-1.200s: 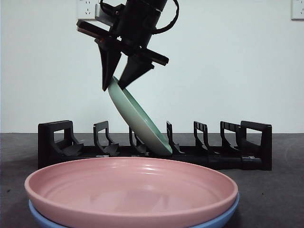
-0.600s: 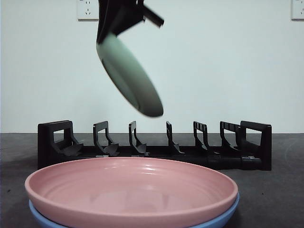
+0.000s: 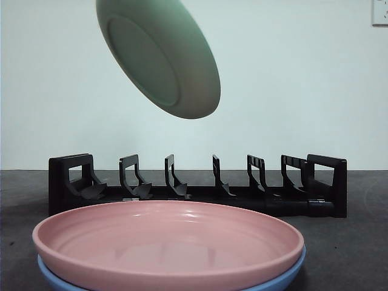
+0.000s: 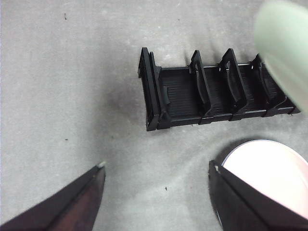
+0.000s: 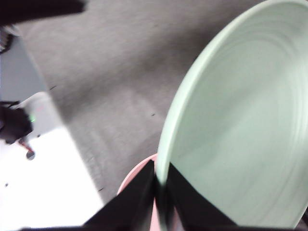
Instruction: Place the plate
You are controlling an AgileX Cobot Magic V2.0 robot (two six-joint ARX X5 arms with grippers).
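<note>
While the green plate [image 3: 159, 57] hangs high over the rack [image 3: 197, 187], tilted with its underside toward the front camera, none of the rack's slots holds anything; the plate is well clear of the dividers and the placing is yet to be done. In the right wrist view the right gripper [image 5: 161, 190] has its jaws pinched on the plate's rim, one jaw each side of the edge; the grip is at the rim only, so the plate could swing or slip if moved sharply. The left gripper [image 4: 156, 175] waits with its jaws spread wide and nothing between them, above the table [image 4: 62, 96] near the rack's end.

To do this well, I judge the plate should be turned nearer level, lined up over the pink plate, then lowered slowly until the stack bears it; only then should the jaws part. The pink plate [image 3: 168, 239] on the blue plate [image 3: 285, 273] lies near the rack's front; end the descent on them.
</note>
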